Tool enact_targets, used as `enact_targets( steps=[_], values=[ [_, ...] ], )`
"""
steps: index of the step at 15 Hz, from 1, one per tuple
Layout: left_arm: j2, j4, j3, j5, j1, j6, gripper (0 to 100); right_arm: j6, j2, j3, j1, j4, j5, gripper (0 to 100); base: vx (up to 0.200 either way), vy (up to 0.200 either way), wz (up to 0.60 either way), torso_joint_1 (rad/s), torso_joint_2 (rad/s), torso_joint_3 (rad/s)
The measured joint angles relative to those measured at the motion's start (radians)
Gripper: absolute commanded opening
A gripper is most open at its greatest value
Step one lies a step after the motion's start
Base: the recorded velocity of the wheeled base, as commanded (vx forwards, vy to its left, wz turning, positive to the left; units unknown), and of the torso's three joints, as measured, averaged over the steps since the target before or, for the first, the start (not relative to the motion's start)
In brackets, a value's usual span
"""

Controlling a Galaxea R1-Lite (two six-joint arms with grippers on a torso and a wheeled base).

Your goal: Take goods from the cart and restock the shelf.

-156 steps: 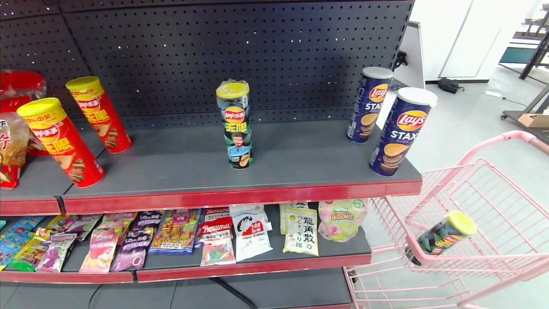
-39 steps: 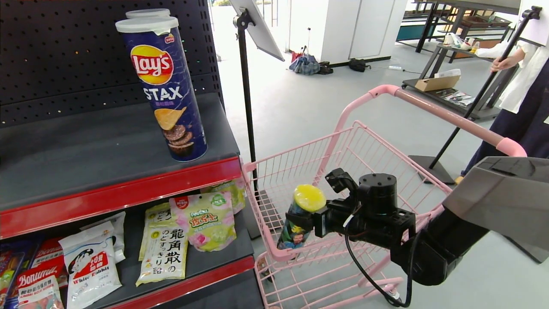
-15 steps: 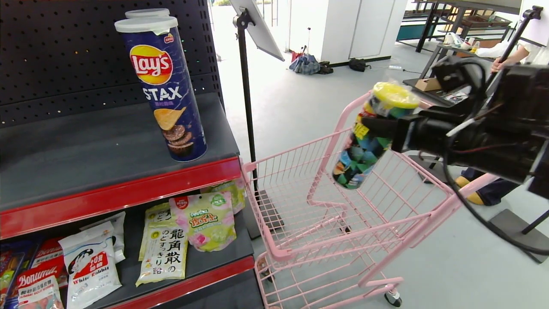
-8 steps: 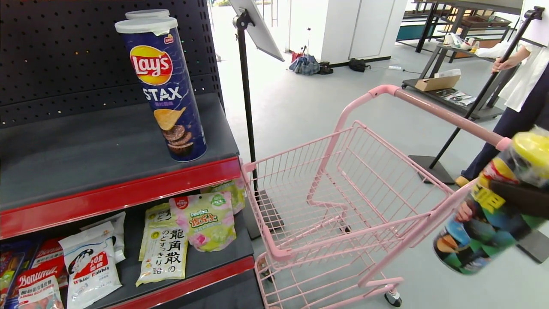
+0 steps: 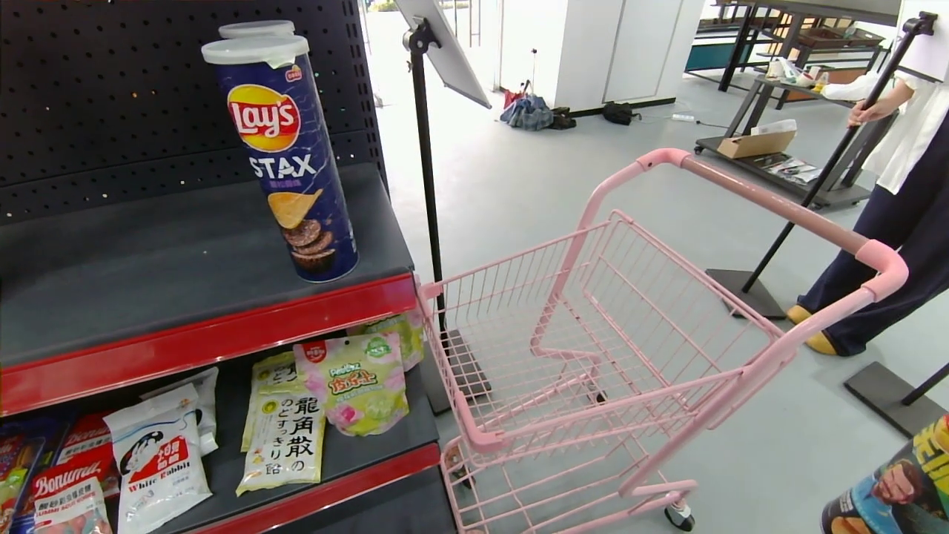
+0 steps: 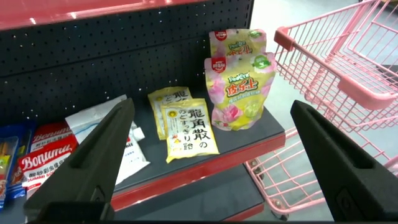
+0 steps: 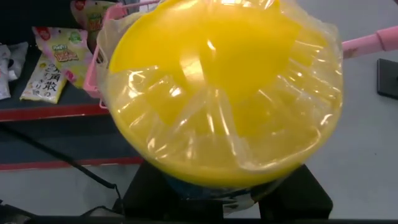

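The pink cart stands to the right of the shelf, and its basket holds nothing. A green-and-blue chip can with a yellow lid under plastic wrap shows low at the far right, beyond the cart's handle. My right gripper is shut on it just below the lid. Two tall blue chip cans stand on the upper shelf board near its right end. My left gripper is open, with nothing between its fingers, and faces the lower shelf's snack bags.
A black pole carrying a tilted panel rises between the shelf's end and the cart. Snack bags lie along the lower shelf. The upper board is bare to the left of the blue cans. Grey floor lies beyond the cart.
The right arm lifted the green-and-blue can out of the cart, then carried it right and down to the lower right corner of the head view. The cart stayed put.
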Motion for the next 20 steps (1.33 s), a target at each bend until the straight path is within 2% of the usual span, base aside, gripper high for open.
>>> enact_targets(
  steps=[8,17,20],
  values=[
    [0.0,-0.001,0.0,0.0,0.0,0.001,100,-0.002,-0.013,0.0,0.005,-0.002,0.006,0,0.0,0.0,0.0,0.195,-0.54,-0.351],
    [0.0,-0.001,0.0,0.0,0.0,0.0,100,-0.027,0.006,-0.002,0.006,-0.007,0.006,0,0.0,0.0,0.0,0.162,-0.4,-0.239],
    [0.0,-0.001,0.0,0.0,0.0,0.0,100,-0.044,0.009,0.0,0.003,-0.004,0.0,0,0.0,0.0,0.6,0.059,-0.13,-0.077]
  ],
)
